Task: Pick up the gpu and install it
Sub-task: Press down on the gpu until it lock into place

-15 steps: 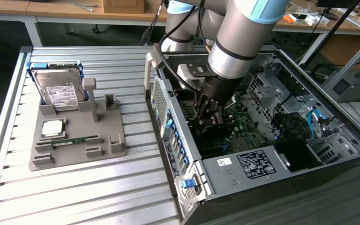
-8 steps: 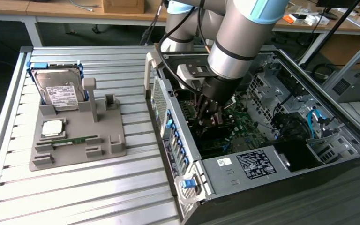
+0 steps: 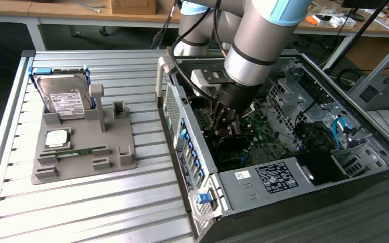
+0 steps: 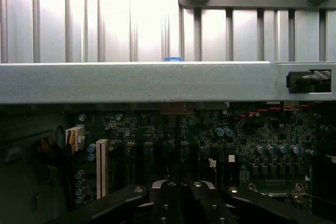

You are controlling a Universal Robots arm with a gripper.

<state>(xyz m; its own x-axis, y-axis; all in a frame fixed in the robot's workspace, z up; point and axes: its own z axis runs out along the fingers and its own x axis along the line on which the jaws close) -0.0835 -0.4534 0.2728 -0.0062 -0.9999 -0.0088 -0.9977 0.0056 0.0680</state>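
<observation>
Status: tool (image 3: 227,126) shut on nothing, low inside open black-and-silver computer case (image 3: 181,116), just above green motherboard (image 3: 269,134). No gpu in grip. Seating judged unfinished; slot contact unclear.

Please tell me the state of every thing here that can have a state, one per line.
Computer case: lying on its side, open.
Tool: shut, low inside the case, over the circuit board.
Hard drive: standing upright in the grey holder.
Memory stick: lying flat in the holder.
Chip: lying flat on the holder.
</observation>
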